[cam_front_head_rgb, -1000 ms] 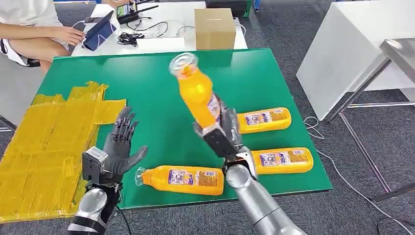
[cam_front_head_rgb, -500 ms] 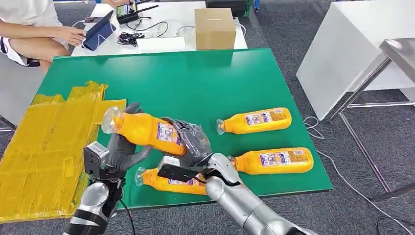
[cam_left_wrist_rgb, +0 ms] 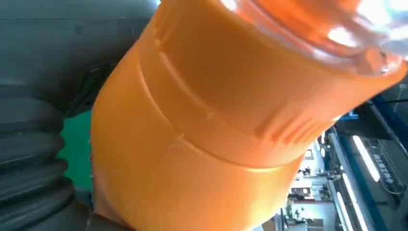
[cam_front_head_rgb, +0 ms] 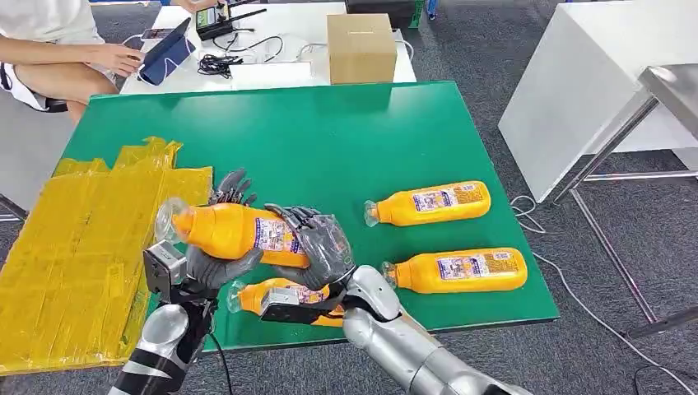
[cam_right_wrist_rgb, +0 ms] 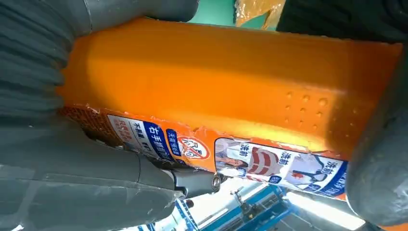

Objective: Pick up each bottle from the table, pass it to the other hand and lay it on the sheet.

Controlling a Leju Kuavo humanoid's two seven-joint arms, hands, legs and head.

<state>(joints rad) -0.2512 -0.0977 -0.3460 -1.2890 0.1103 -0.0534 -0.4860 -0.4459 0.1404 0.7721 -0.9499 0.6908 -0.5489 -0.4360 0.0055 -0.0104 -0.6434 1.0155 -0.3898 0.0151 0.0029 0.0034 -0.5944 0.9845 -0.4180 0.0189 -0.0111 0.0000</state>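
Held bottle [cam_front_head_rgb: 234, 233]: orange, lying nearly level above the green worktop [cam_front_head_rgb: 329, 140], clear cap end toward the yellow sheet [cam_front_head_rgb: 74, 247], base end away from it.
Right hand [cam_front_head_rgb: 317, 239]: wrapped over the labelled base half of the held bottle, fingers closed around it; in the right wrist view, thumb on one side and fingers on the other side of the held bottle.
Left hand [cam_front_head_rgb: 216, 262]: cupped under the neck half of the held bottle, thumb across its underside, fingertips [cam_front_head_rgb: 234, 188] showing past its far side; touching, but firmness of the grasp cannot be told.
Step, as judged: handover, both hands on the held bottle.
Risk, early release: a drop onto the worktop if the right hand lets go before the left hand closes fully.
Risk, imbalance: left hand near the neck, heavier body beyond it; likely to tip or swing once the right hand leaves.
Risk, slip: smooth plastic shoulder in the left wrist view, little for the fingers to catch on.
Risk, collision: lying bottle [cam_front_head_rgb: 284, 296] directly below the held bottle; a fall would strike it and could roll it off the near worktop edge.
Risk, tangling: fingers of both hands close together on the held bottle; could snag on withdrawal.
Other bottles: one [cam_front_head_rgb: 428, 202] and another [cam_front_head_rgb: 457, 270], lying well apart from the held bottle, on the side away from the sheet.
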